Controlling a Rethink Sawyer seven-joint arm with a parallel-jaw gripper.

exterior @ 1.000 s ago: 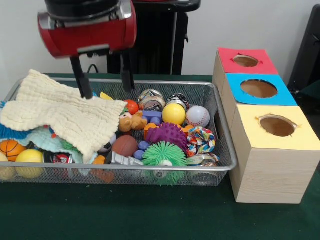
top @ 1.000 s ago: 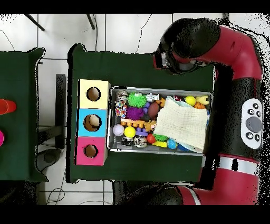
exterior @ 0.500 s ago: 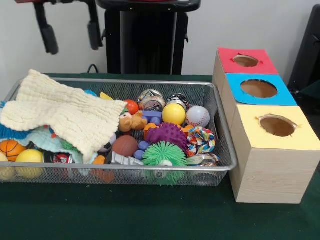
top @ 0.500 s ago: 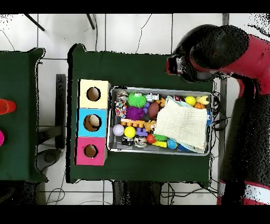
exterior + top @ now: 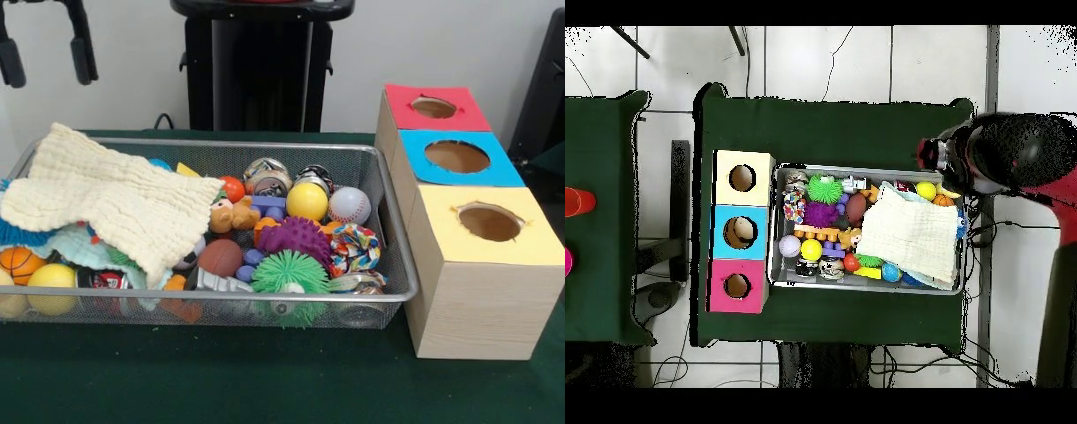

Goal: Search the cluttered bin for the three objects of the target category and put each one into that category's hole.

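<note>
Bin (image 5: pixel 393 265) still held everything: the wire basket sat on the green surface (image 5: pixel 265 380), crammed, and I saw nothing taken out.

Change since a second ago: the hand (image 5: pixel 46 55) had been high over the cream cloth (image 5: pixel 106 199) at the bin's left end in the front view. It rose a little and swung off to the top left corner, well away from the bin. Its two black fingers hung apart with nothing between them. The cloth lay the same as before, so I read it as an empty retreat with no pick made. From overhead the arm (image 5: pixel 1015 150) sat off the end of the bin where the cloth is.

Meaning: no progress on the three targets, as far as I could judge. The cloth covered a good part of the bin and probably hid items.

Bin contents I could see:
- yellow ball (image 5: pixel 306 200)
- baseball (image 5: pixel 350 205)
- purple spiky ball (image 5: pixel 294 237)
- green spiky ball (image 5: pixel 290 272)
- small teddy (image 5: pixel 231 214)
- brown football (image 5: pixel 220 257)
- mini basketball (image 5: pixel 18 262), at the cloth end

Beside the bin stood three wooden boxes with holes on top: red box (image 5: pixel 433 108), blue box (image 5: pixel 456 156), yellow box (image 5: pixel 488 221). I couldn't see into the holes from the front.
</note>
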